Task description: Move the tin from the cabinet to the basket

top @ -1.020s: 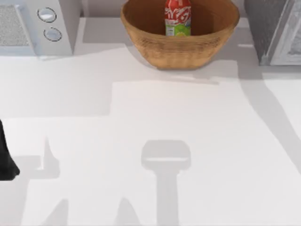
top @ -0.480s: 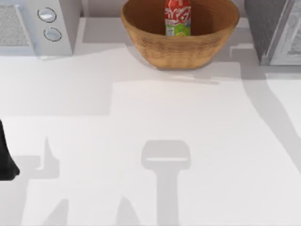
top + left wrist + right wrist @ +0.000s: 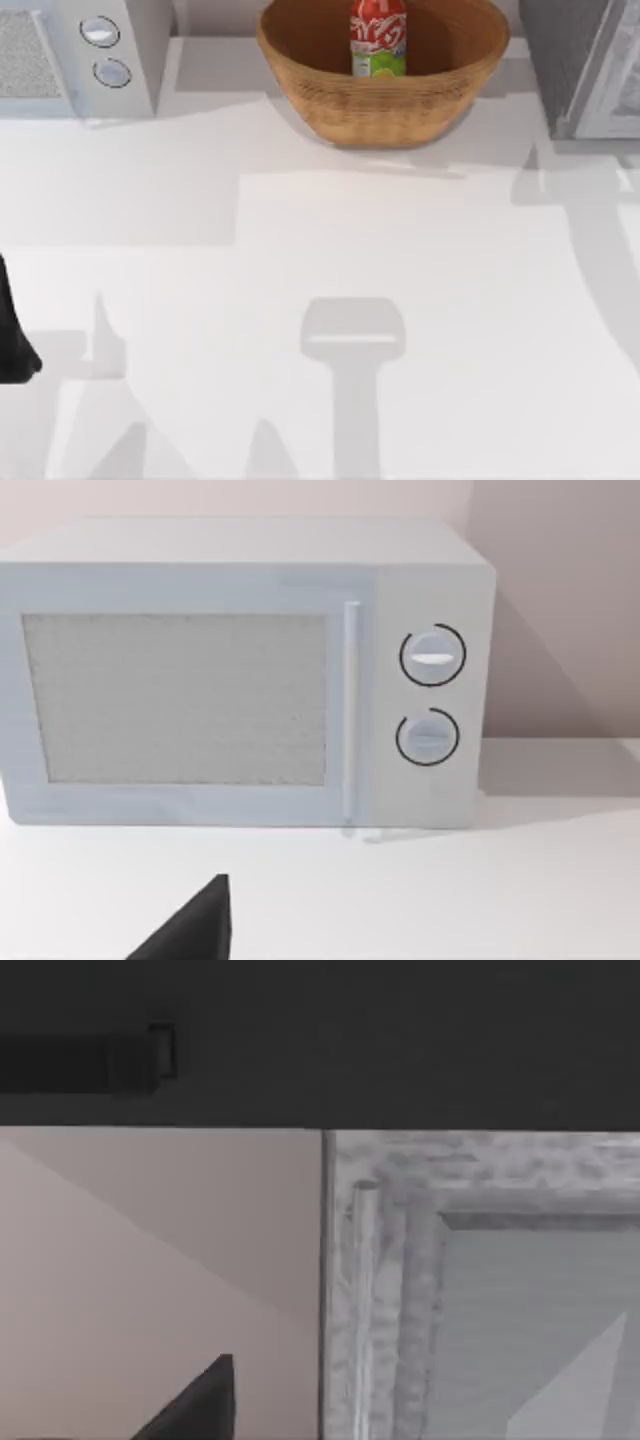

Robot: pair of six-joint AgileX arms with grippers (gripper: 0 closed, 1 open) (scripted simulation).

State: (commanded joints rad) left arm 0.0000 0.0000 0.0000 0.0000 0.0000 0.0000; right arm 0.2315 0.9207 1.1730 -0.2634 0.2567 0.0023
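Gripper state cannot be told for either of our arms: our left gripper shows as a single dark fingertip (image 3: 195, 925) low in the left wrist view, and our right gripper shows likewise as one dark fingertip (image 3: 200, 1400) in the right wrist view, so we cannot say whether either is wide, narrow or holding anything. We take the basket (image 3: 300, 75) as the landmark; it sits at the far edge of the white table (image 3: 320, 260), near the middle. A bottle (image 3: 378, 38) stands upright inside the basket, against its far inner wall, red with white lettering and a green-yellow patch at its base, and nothing grips it. To the right of the basket, close to it, stands the cabinet (image 3: 555, 60), dark grey and speckled, with its pale door (image 3: 615, 90) facing the near side. The right wrist view looks at this cabinet closely, with the door edge (image 3: 365, 1300) and speckled frame upright before it. To the left of the basket stands a white microwave (image 3: 130, 50) with two round knobs; the left wrist view faces its front. Part of our left arm (image 3: 12, 340) shows dark at the table's left edge, far nearer than the basket.
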